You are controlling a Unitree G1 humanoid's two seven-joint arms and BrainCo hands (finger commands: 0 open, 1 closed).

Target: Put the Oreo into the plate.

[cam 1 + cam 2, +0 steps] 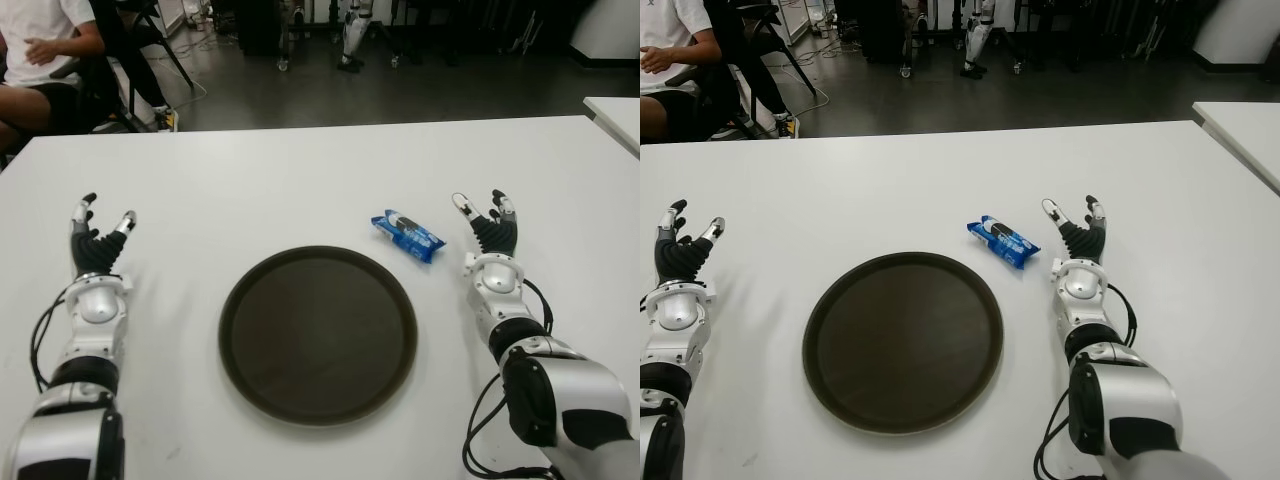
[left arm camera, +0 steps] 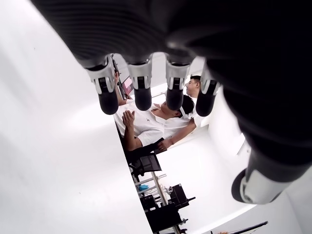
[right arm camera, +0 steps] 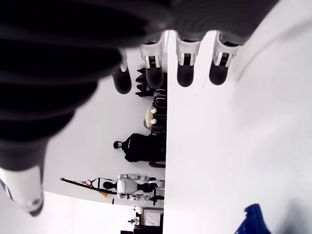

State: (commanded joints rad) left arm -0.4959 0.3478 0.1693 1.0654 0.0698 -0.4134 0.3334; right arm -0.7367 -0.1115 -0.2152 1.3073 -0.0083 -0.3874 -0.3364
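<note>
A blue Oreo pack [image 1: 408, 235] lies on the white table just beyond the right rim of the round dark brown plate [image 1: 250, 330]. The plate holds nothing. My right hand [image 1: 483, 215] shows to the right of the pack, a short gap away, fingers spread and empty. A corner of the blue pack [image 3: 253, 222] appears in the right wrist view. My left hand [image 1: 100, 228] shows far to the left of the plate, fingers straight and empty.
The white table [image 1: 300, 180] reaches to a far edge, with a dark floor behind it. A seated person [image 1: 40, 50] in a white shirt is at the back left. Another white table corner [image 1: 615, 115] stands at the right.
</note>
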